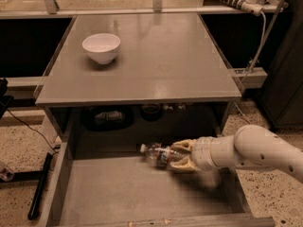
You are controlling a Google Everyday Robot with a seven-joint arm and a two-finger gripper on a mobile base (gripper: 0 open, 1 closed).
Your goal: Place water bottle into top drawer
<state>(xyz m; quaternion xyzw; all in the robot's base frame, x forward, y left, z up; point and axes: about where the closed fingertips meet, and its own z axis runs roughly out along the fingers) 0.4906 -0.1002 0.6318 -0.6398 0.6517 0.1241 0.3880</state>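
a: you have the table (pixel 156 60) in the middle, with the bowl (pixel 101 47) on its back left part.
b: and below it?
a: the top drawer (pixel 60 183) is pulled out before the table, under its front edge. you'll see the water bottle (pixel 157 153) lying on its side over the back of the drawer, right of centre, cap to the left.
b: where's the gripper?
a: the gripper (pixel 176 156) reaches in from the right of the view, one finger behind the bottle and one before it, clasping it.
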